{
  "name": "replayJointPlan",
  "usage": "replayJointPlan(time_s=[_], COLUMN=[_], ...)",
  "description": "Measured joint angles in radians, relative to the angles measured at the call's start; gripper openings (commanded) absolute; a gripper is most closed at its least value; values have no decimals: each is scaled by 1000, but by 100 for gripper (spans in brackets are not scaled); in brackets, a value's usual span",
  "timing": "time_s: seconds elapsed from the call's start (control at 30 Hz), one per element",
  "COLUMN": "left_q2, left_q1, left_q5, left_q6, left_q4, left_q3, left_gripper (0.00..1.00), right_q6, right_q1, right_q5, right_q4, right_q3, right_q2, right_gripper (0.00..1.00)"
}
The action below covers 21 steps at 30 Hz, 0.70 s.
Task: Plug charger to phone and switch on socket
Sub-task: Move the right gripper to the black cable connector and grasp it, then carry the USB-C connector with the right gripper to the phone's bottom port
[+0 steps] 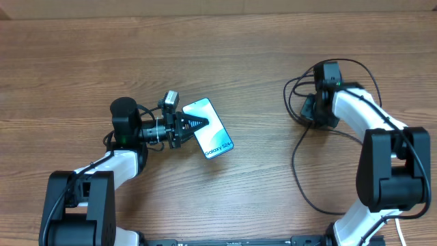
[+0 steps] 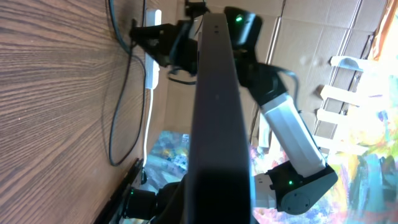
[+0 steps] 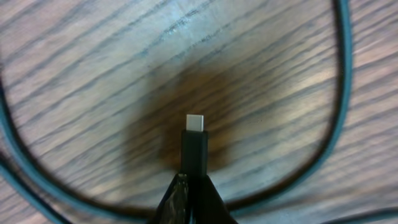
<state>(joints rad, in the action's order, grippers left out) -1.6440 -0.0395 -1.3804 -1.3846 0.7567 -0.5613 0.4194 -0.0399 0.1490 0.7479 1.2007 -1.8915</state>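
Left gripper (image 1: 197, 124) is clamped on the left long side of the phone (image 1: 213, 133). The phone sits left of the table (image 1: 239, 55) centre, screen up, teal display and "Galaxy S24" text readable from overhead, long axis running diagonally. In the left wrist view the phone shows edge-on as a dark bar down the middle of the frame, about parallel to the wood. Whether its underside touches the table: cannot tell. Right gripper (image 1: 311, 109) is at the far right of the table, closed on the charger (image 1: 293, 164) just behind its plug tip (image 3: 194, 149). In the right wrist view the black plug body sticks out from between the fingers, silver connector end forward, close above the wood grain with a dark shadow beneath; contact with the table cannot be judged. The black cable curves round the plug on both sides, and from overhead it lies in loops beside the right gripper, then trails toward the base of the right arm. The plug and phone are well apart, not joined. The socket (image 2: 153, 71) shows only in part in the left wrist view, a white strip by the right gripper with its white cord (image 2: 148, 130) running off; switch position not readable.
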Motion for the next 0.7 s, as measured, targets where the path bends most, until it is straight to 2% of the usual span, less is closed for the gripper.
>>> replayJointPlan(time_s=[0.23, 0.47, 0.7], left_q2=[0, -27, -130], left_q1=[0, 0, 2], left_q5=[-3, -84, -153], left_q6=[16, 35, 45], left_q4=[-2, 3, 7], left_q3=[-113, -384, -487], left_gripper=[4, 4, 4], right_q6=[-58, -182, -252], right_q1=[0, -26, -172], right_q5=[-105, -388, -496], right_q4=[285, 531, 696], right_q3=[237, 261, 261], right_q2=[91, 320, 460], right_gripper=[4, 4, 4])
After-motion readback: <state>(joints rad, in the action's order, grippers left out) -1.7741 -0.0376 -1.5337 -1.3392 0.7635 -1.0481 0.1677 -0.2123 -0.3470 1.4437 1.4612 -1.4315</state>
